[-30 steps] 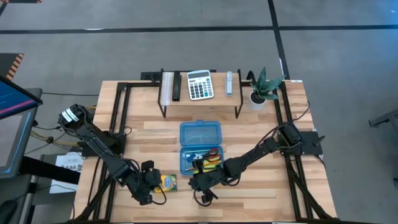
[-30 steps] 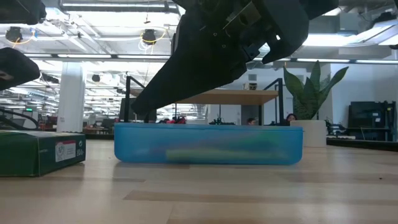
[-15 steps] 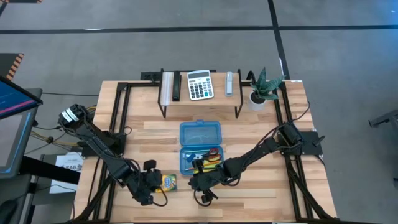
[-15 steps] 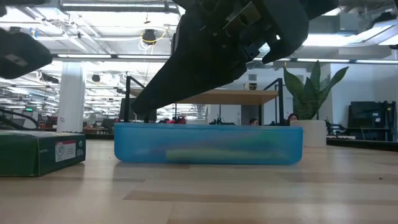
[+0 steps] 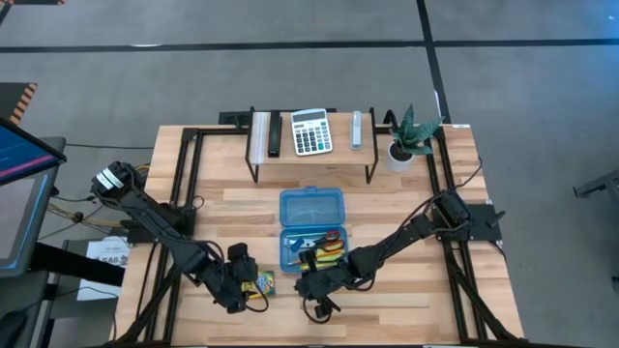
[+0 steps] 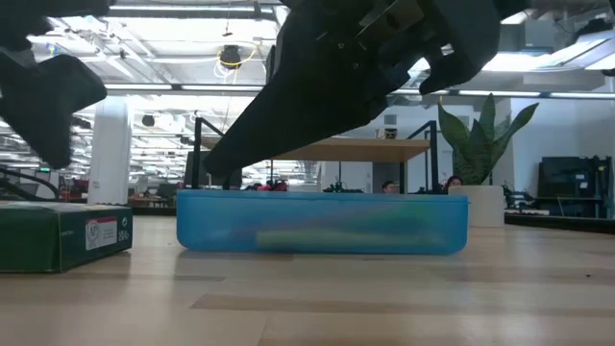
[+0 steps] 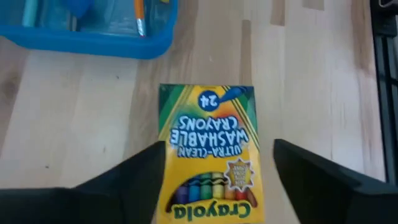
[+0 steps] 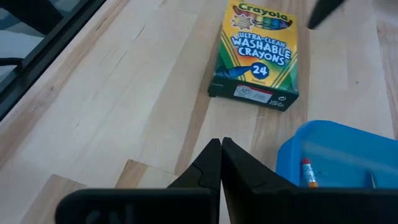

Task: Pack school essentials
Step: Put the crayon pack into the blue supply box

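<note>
The yellow crayon box (image 7: 208, 152) lies flat on the wooden surface (image 5: 387, 208), near the front edge and just left of the blue case (image 5: 311, 230). The left end effector (image 5: 247, 280) is right over the box. Its two dark fingers (image 7: 134, 177) are spread wide, one on each side of the box. They do not touch it.

The right end effector (image 8: 221, 155) is low over the surface, just in front of the blue case. Its fingers are pressed together and pinch nothing. The crayon box lies a bit beyond its tips.

The blue case is open. Pencils (image 7: 139, 18) and other small things with red and yellow on them lie in its front half.

At the back of the surface, a grey calculator (image 5: 310, 132) sits on a low shelf (image 5: 311, 155). A small plant in a white pot (image 5: 404, 138) stands just beside it
</note>
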